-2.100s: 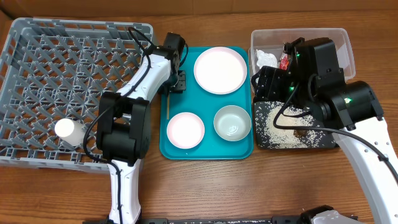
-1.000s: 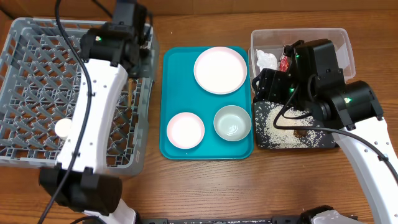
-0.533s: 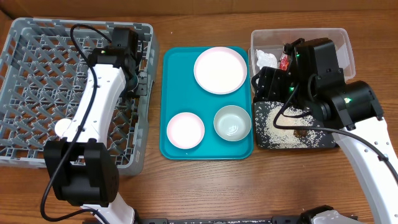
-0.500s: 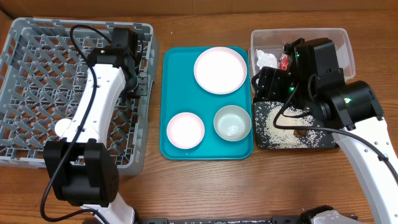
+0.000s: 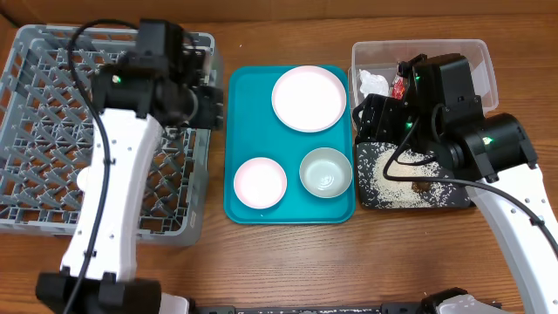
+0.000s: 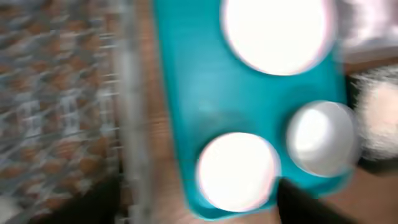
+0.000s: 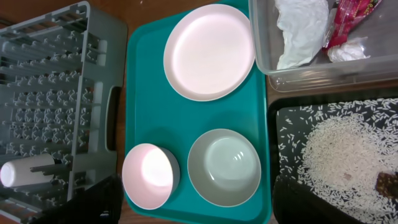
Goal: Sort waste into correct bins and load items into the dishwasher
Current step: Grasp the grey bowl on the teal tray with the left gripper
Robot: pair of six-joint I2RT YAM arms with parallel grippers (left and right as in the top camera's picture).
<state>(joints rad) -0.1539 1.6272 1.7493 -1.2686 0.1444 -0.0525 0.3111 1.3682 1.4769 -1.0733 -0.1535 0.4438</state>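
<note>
Left tool (image 5: 212, 103) hangs released over the rack's (image 5: 52, 105) right edge. Right tool (image 7: 196, 202) gapes empty by the black tray (image 7: 277, 118). Plate (image 5: 308, 98), pink bowl (image 5: 260, 182) and green bowl (image 5: 326, 170) sit on the teal tray (image 5: 248, 131); the cup (image 7: 18, 173) lies in the rack.

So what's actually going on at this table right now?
Two robot arms are clearing up. The left gripper looks open and empty at the right edge of the grey dish rack; its view is blurred. The right gripper hovers open where the clear tub meets the black tray. A white cup lies in the rack; the pink plate, pink bowl and grey-green bowl sit on the teal tray. The tissue and red wrapper are in the tub, rice grains in the black tray.
</note>
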